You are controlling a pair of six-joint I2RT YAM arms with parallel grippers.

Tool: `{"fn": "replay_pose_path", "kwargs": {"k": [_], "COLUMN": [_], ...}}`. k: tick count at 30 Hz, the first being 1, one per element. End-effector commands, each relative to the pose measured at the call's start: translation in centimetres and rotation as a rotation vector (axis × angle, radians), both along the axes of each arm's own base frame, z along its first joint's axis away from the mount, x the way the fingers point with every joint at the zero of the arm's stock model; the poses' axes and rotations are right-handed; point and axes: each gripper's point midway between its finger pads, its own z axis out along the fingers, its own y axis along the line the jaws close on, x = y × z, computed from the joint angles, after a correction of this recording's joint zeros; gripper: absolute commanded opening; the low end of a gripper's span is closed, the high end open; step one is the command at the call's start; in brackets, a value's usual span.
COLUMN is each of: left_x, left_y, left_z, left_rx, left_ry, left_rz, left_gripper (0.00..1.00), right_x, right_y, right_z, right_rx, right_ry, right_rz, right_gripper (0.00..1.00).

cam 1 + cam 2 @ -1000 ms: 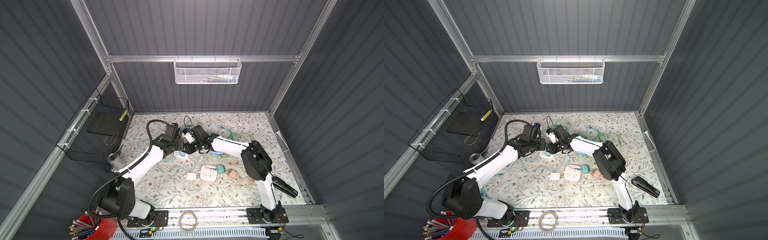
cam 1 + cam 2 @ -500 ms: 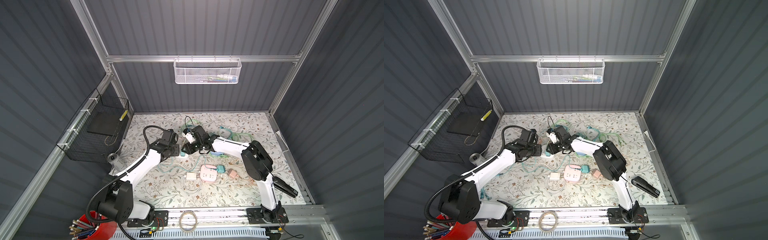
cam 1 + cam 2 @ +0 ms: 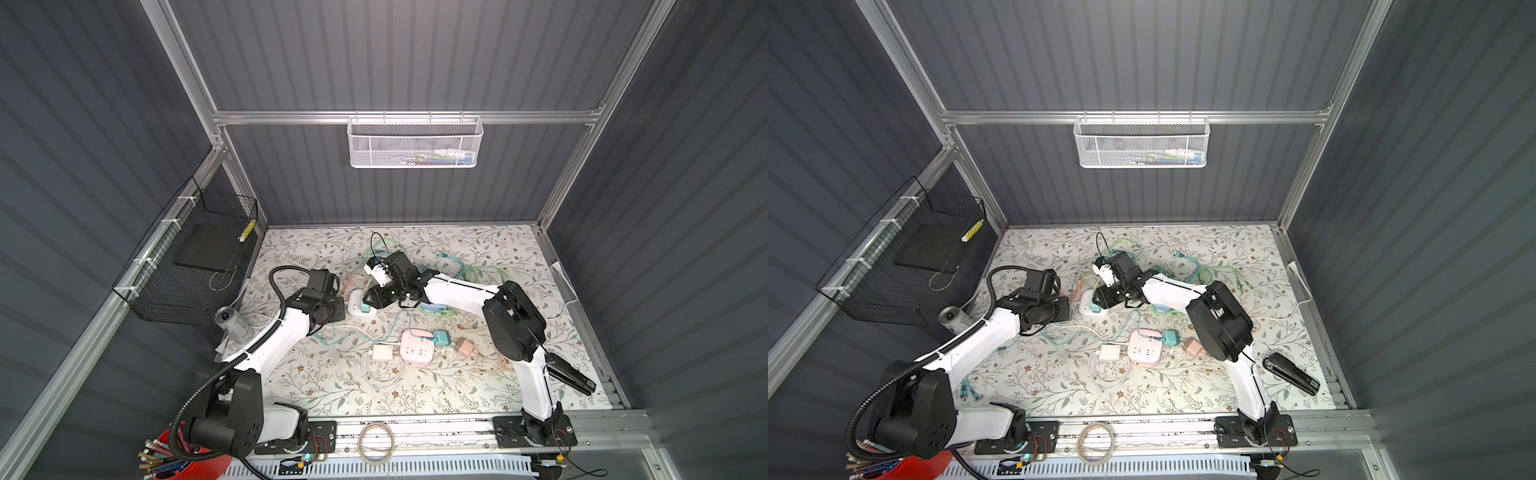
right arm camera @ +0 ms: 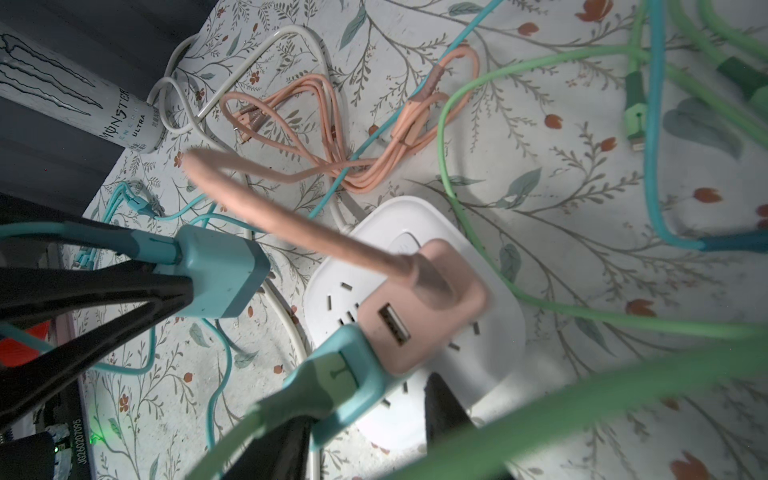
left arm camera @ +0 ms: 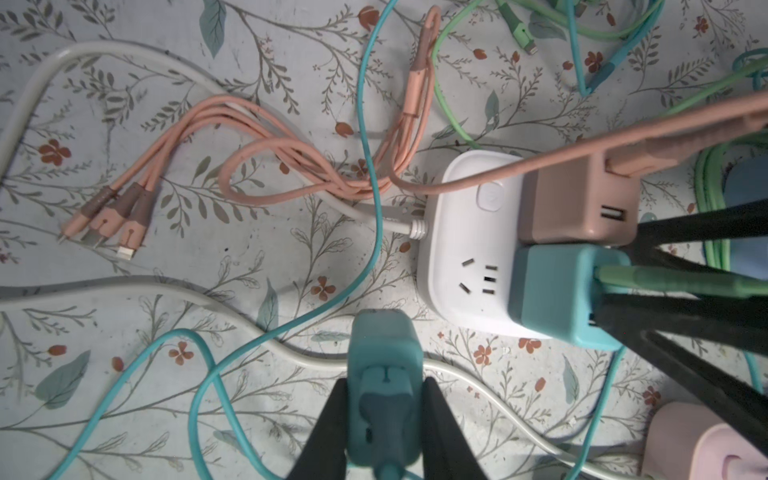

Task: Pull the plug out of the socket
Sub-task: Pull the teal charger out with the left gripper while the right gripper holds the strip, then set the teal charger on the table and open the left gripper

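Left end effector [image 5: 384,384], clamped on the teal plug [image 5: 382,332], has drawn back from the white socket [image 5: 469,257]: plug free. Right end effector [image 4: 370,399] straddles a neighbouring plug [image 4: 332,374], grip unclear.

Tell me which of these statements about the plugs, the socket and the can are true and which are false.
1. The left jaws hold a teal plug clear of the white socket. True.
2. A pink plug sits in the white socket. True.
3. The white socket has nothing plugged into it. False: the pink plug and a second teal plug sit in it.
4. The drink can is in the middle of the table. False: it is at the table's left edge, beside the black wire basket.
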Motion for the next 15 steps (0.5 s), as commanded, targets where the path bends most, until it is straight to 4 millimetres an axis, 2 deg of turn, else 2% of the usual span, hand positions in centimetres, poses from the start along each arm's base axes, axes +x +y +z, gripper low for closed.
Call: {"fn": "replay_pose_path", "kwargs": {"k": [1,15], "left_x": [0.26,0.4], "left_y": [-0.71,-0.58], "left_z": [0.51,-0.44], "left_rx": [-0.098,-0.285], "left_ry": [-0.027,-0.006], "left_rz": [0.003,0.02], "left_gripper": [0.03,0.03], "right_x": [-2.71,-2.79], "right_y": [-5.55,-5.34], "right_z": [-8.92,-8.83], "right_rx": [-0.285,-0.277], "right_ry": [0.168,0.175], "right_rz": [-0.058,-0.054], "right_gripper": [0.45,0.48]}}
